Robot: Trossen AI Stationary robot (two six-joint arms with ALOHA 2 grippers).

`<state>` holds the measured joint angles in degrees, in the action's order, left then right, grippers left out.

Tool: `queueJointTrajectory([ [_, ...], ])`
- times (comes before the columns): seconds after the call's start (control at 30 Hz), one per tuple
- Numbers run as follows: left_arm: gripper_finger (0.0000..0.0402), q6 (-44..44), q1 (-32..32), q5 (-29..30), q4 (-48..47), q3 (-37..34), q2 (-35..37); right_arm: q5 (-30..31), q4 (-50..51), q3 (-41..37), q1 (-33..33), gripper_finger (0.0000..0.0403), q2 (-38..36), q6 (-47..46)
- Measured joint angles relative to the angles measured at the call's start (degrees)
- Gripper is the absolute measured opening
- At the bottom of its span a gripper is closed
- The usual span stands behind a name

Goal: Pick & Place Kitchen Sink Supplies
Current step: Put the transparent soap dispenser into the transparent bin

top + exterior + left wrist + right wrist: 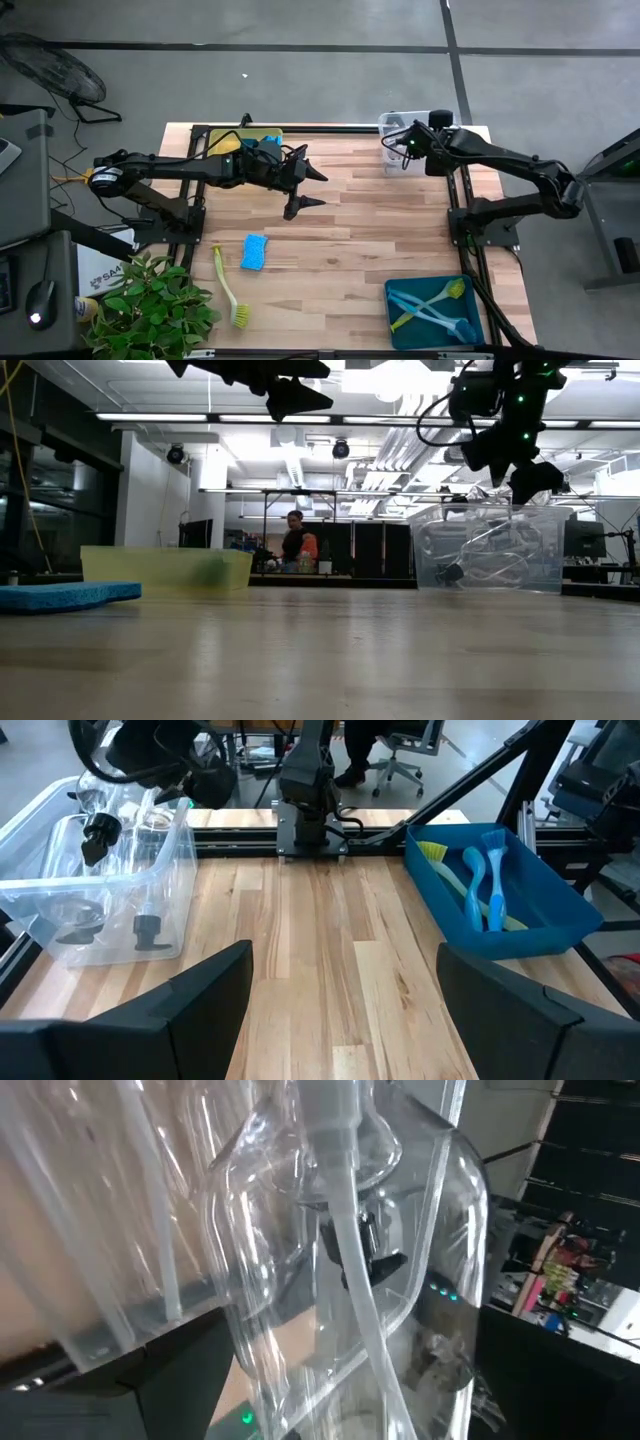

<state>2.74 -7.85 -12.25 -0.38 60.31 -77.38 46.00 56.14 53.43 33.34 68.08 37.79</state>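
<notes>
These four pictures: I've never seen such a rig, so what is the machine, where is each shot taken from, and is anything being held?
Two dark robot arms work at a wooden table. One picture looks straight down, one sits at table height, and one rides on each wrist. The left gripper hangs open above mid-table, holding nothing. The right gripper is open over the clear plastic bin of small clear bottles. Loose on the table lie a blue rectangular sponge and a yellow-green dish brush. The teal bin holds more brushes.
</notes>
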Motion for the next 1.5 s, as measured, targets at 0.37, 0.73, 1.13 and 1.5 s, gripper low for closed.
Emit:
queueJointTrajectory([
  [0.37, 0.0310, 0.03, 0.00, 0.39, 0.00, 0.00, 0.00, -5.86, -0.31, 0.02, -0.01, 0.0381, -1.01, -1.99],
  [0.73, 0.0310, 0.00, 0.01, 0.39, -0.23, 0.00, 0.00, -9.43, -0.13, 0.13, 0.00, 0.0381, -1.12, -1.86],
  [1.13, 0.0310, 0.00, 0.01, 0.86, -0.21, 0.00, 0.00, -13.50, 2.71, 7.53, -0.02, 0.0381, -1.10, -2.13],
  [1.5, 0.0310, -0.02, 0.01, 1.14, -1.13, 0.00, 0.00, -17.20, 5.75, 8.78, -0.02, 0.0381, -1.08, -6.22],
])
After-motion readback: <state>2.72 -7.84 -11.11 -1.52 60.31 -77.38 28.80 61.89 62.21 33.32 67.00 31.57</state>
